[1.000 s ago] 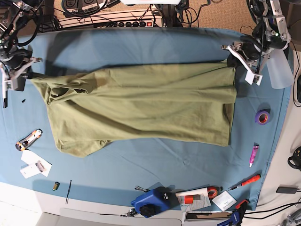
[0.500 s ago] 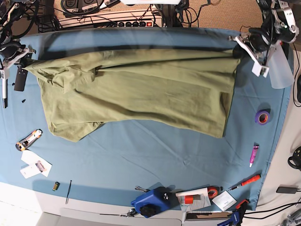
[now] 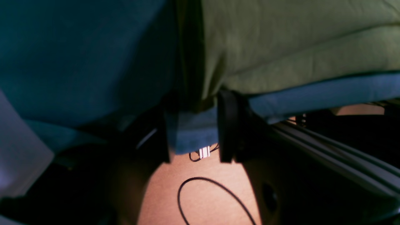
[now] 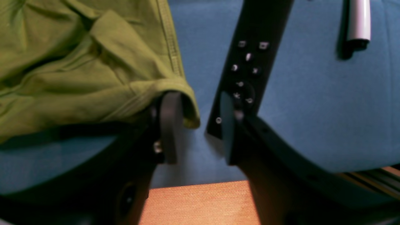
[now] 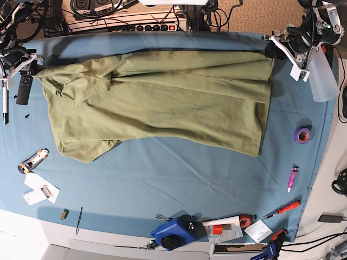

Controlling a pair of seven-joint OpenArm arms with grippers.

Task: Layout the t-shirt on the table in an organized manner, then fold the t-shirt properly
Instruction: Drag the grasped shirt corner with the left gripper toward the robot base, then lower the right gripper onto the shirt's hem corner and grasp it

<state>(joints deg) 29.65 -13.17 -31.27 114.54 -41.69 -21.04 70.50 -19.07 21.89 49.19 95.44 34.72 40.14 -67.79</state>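
One t-shirt on one table; both grippers' jaws parted, gripping nothing.

Robotics lab, power strips, scattered tape roll

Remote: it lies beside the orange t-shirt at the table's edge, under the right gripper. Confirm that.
One detail is wrong: the t-shirt is olive green, not orange, as the right wrist view shows. The rest holds: the remote lies beside it at the table's edge, under the right gripper.
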